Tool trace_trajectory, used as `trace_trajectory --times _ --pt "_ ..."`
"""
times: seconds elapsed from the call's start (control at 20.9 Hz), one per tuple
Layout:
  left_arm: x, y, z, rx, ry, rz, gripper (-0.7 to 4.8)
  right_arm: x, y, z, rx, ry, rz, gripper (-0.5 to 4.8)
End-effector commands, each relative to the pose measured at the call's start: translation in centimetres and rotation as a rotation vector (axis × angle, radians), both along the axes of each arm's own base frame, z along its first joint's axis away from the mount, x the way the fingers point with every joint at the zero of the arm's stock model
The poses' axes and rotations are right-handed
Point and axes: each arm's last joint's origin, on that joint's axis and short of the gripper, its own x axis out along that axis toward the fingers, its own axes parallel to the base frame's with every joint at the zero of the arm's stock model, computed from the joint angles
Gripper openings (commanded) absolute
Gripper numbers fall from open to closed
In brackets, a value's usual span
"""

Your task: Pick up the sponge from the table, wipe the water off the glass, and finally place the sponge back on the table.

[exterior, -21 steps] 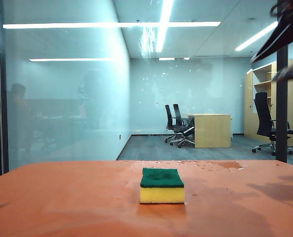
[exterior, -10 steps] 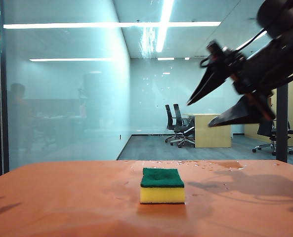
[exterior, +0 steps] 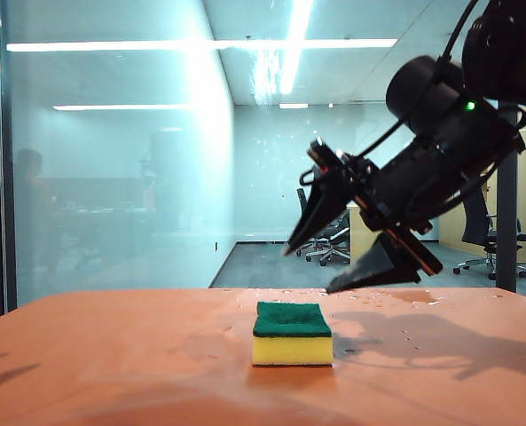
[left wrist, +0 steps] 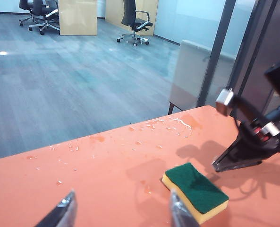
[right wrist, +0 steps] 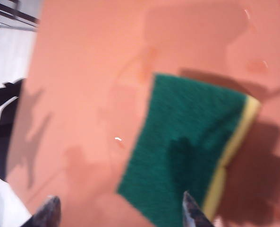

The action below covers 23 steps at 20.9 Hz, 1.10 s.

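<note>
The left claw (left wrist: 118, 213) hangs with fingers spread over the smooth orange surface (exterior: 112, 355)'s near edge. Mid-surface lies the green-topped yellow foam sponge (exterior: 292, 334), free. Just above it, toward the far right edge, the right claw (exterior: 320, 266) gapes wide.

The orange table (exterior: 112, 355) carries the sponge (exterior: 292, 334), green side up, with water (left wrist: 180, 124) droplets near its far edge.

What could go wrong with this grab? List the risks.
1. The right gripper hangs open above the sponge, not around it; closing now would miss.
2. Water wets the table, so a nudged sponge may slide.
</note>
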Motion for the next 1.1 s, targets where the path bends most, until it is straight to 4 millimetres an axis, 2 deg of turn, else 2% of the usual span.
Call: trace_trajectory --times 0.05,0.43,0.82,0.91,1.06,1.1 --pt "0.0 0.0 0.3 0.001 -0.014 -0.005 2.51 0.4 0.0 -0.8 -0.033 0.008 -0.036 3.28" --pt "0.0 0.0 0.3 0.001 -0.014 -0.005 2.51 0.9 0.4 -3.4 -0.066 0.051 -0.045 3.28" --pt "0.0 0.0 0.2 0.001 -0.013 -0.005 2.51 2.3 1.3 -4.4 -0.069 0.056 -0.045 3.23" --pt "0.0 0.0 0.2 0.001 -0.006 -0.006 2.51 2.3 1.7 -4.6 -0.087 0.057 -0.051 2.94" --pt "0.0 0.0 0.0 0.001 0.017 -0.007 2.51 2.1 2.3 -5.0 -0.107 0.064 -0.057 2.9" --pt "0.0 0.0 -0.1 0.001 0.024 -0.006 2.51 2.1 2.3 -5.1 -0.107 0.067 -0.054 2.52"
